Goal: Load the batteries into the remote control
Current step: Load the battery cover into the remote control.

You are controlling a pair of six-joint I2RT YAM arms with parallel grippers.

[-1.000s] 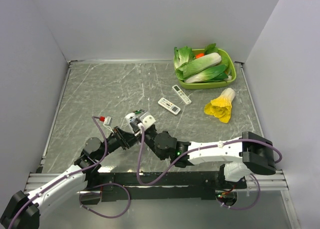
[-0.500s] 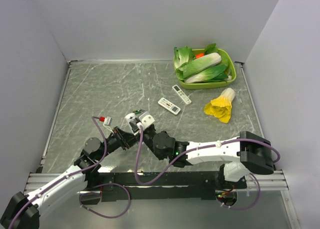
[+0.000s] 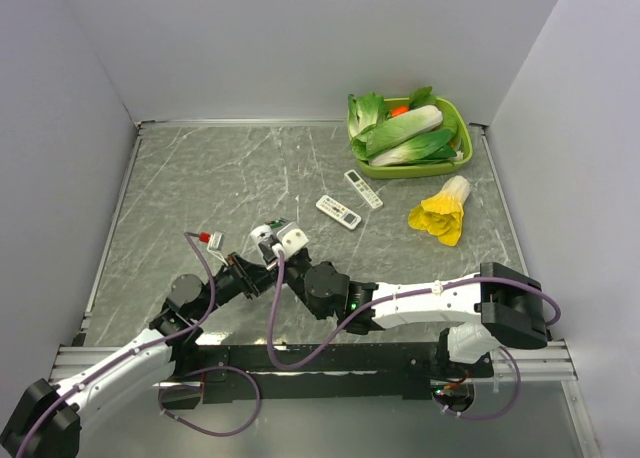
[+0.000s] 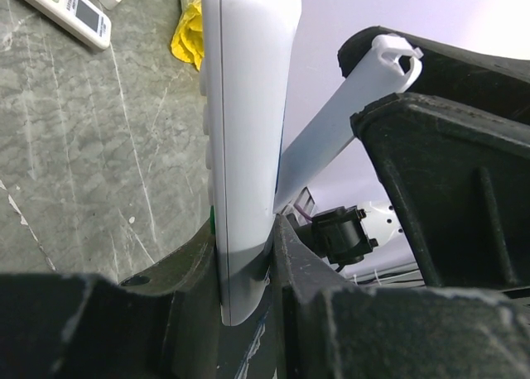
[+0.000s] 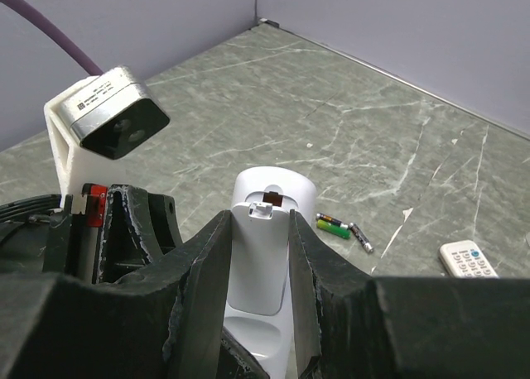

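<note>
Hardly anything has shifted over the last second, only the right arm's elbow edging left. The slim white plastic remote control (image 5: 263, 263) is held over the table's near middle, pinched edge-on by the left gripper (image 4: 244, 267) with its loose battery cover clamped by the right gripper (image 5: 259, 222), its open battery bay showing past the right fingers. Best, I judge, to keep one grip firm and free the other for a cell, holding the bay steady; beyond lie the grey veined stone tabletop (image 3: 200, 188) and pale lilac walls (image 3: 300, 48).

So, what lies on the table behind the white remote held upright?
Behind the remote control, a green-wrapped cell and a second small cell lie on the table, another remote farther right. The fingers of the right gripper cover its lower part.
</note>
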